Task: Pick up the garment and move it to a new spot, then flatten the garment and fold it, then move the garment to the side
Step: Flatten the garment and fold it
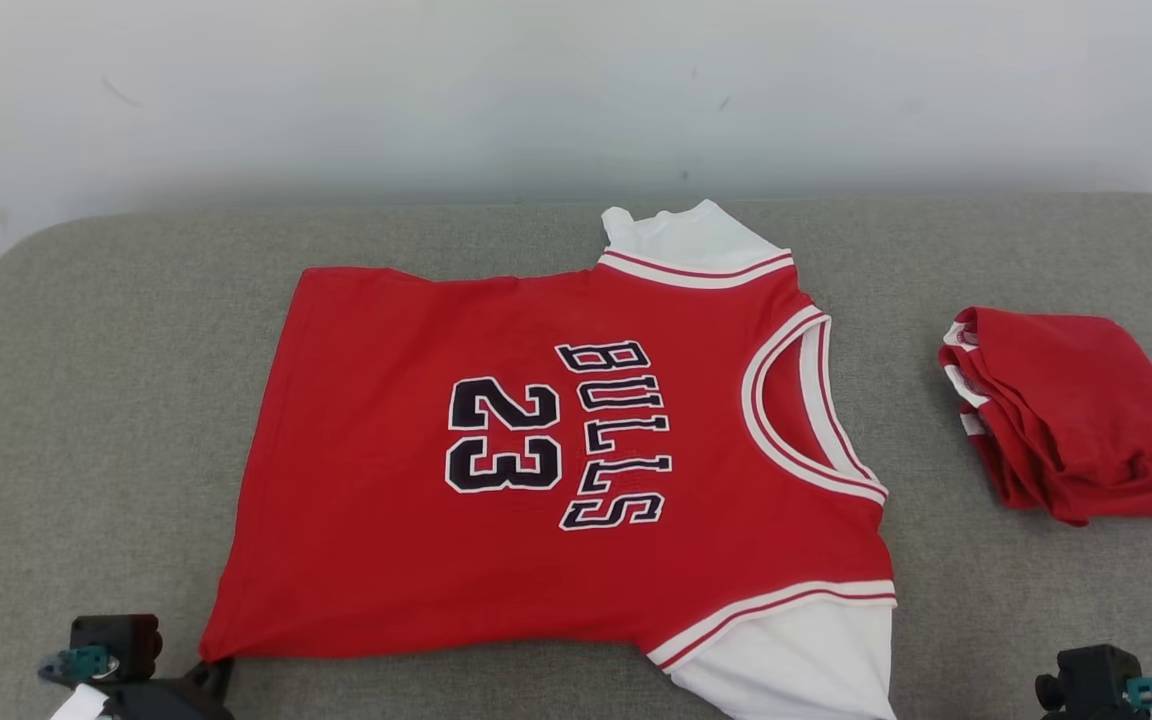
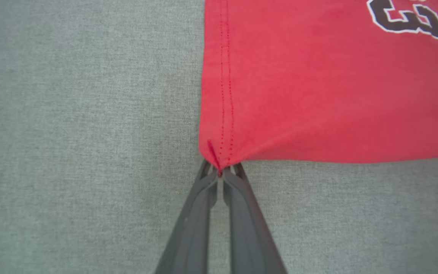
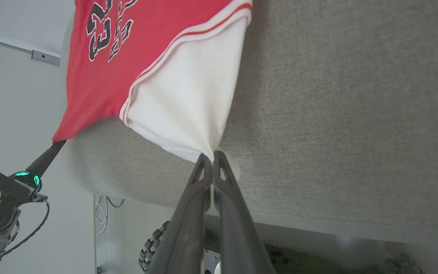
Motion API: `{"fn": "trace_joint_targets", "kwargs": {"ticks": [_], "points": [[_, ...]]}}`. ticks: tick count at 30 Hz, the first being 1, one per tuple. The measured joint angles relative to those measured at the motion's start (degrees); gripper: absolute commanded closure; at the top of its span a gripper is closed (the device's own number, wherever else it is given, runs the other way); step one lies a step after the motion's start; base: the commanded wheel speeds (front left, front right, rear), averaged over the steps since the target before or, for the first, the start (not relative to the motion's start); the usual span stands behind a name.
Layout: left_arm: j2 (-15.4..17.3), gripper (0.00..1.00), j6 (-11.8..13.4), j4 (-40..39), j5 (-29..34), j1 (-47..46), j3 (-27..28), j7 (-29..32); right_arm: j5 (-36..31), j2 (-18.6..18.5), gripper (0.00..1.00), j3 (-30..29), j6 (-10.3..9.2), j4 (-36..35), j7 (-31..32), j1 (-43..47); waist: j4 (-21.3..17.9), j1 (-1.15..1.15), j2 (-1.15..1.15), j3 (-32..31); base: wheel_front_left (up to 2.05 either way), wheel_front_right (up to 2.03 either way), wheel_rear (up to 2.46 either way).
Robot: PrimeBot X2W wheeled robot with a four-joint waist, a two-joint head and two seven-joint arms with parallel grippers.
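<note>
The garment [image 1: 536, 450] is a red jersey with "BULLS 23" in black and white sleeves, lying spread out flat on the grey cushioned surface [image 1: 86, 400]. Its collar points to the right of the head view. My left gripper [image 2: 220, 171] is shut on the hem's near corner, and it also appears at the lower left of the head view [image 1: 208, 665] and in the right wrist view [image 3: 57, 145]. My right gripper [image 3: 213, 156] is shut on the edge of the near white sleeve [image 3: 188, 99], at the cushion's front edge. The red cloth [image 2: 318, 83] is pulled slightly taut between them.
A second red garment [image 1: 1076, 415] lies folded in a pile at the right of the surface. A white wall [image 1: 576, 90] rises behind. The cushion's rounded front edge [image 3: 318, 224] drops off toward my wheeled base [image 3: 154, 243].
</note>
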Motion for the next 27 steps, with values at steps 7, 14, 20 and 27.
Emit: {"fn": "trace_joint_targets", "kwargs": {"ticks": [7,14,20,27], "points": [[0.68,1.0,1.21,-1.78,1.19,1.19,-0.11,1.35,0.31,-0.07,1.0,1.25,-1.33,-0.42,2.59,0.86,0.28,0.0,0.0,0.74,0.0,0.0,0.0],[0.85,0.0,1.34,-3.25,1.81,1.25,-1.38,1.74,0.31,-0.33,0.0,2.89,-2.49,-0.01,5.04,1.77,0.4,0.0,0.0,1.11,0.0,0.0,0.0],[0.04,0.0,1.43,-4.83,1.63,2.47,-1.2,0.46,-1.44,-0.36,0.0,2.43,-3.42,0.58,4.39,1.24,0.55,0.0,0.0,1.02,0.0,0.0,0.0],[-0.18,0.0,5.13,-9.42,1.6,5.05,3.86,-6.86,-8.7,-1.05,0.0,-1.54,-4.28,-0.52,-4.2,-4.3,0.71,0.0,0.0,-0.8,0.0,0.0,0.0]]}}
